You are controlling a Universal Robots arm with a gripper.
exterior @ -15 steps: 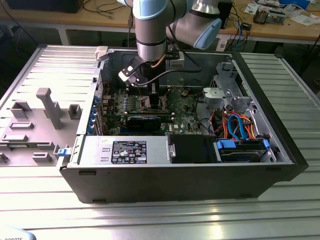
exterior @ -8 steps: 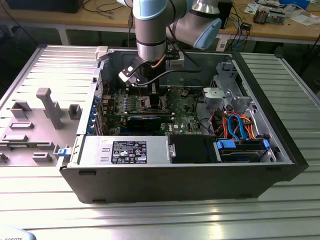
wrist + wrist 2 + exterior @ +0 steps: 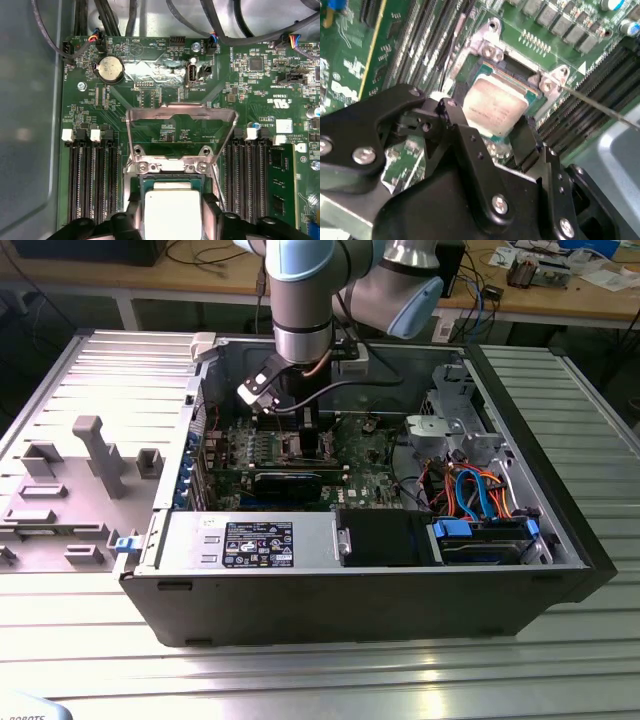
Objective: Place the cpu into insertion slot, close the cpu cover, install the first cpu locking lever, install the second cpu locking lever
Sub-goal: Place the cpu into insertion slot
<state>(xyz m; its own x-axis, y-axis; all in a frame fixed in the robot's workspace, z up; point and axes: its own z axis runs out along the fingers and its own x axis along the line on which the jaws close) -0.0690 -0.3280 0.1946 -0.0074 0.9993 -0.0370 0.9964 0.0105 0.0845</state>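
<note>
In the exterior view the arm (image 3: 300, 300) reaches down into an open computer case (image 3: 360, 590) that lies on the ribbed metal counter (image 3: 300, 680), and the tool (image 3: 300, 428) hangs just over the green circuit board (image 3: 365, 455). In the second wrist view the tool (image 3: 492, 122) has its black fingers (image 3: 527, 137) part open around two opposite edges of the cpu (image 3: 495, 100), not yet gripping it. The chip's dull silver top faces up, and it sits at the insertion slot (image 3: 512, 62); whether it is fully seated I cannot tell. A thin metal lever rod (image 3: 600, 102) runs out from the slot's corner. In the first wrist view the cpu (image 3: 172, 215) lies between the fingers (image 3: 211, 212) at the near edge of the insertion slot (image 3: 170, 167). The cpu cover (image 3: 180, 112) stands raised on its hinge beyond the chip, not closed. Long memory slots (image 3: 95, 180) flank the socket on both sides, and a coin battery (image 3: 110, 69) sits farther up the board.
</note>
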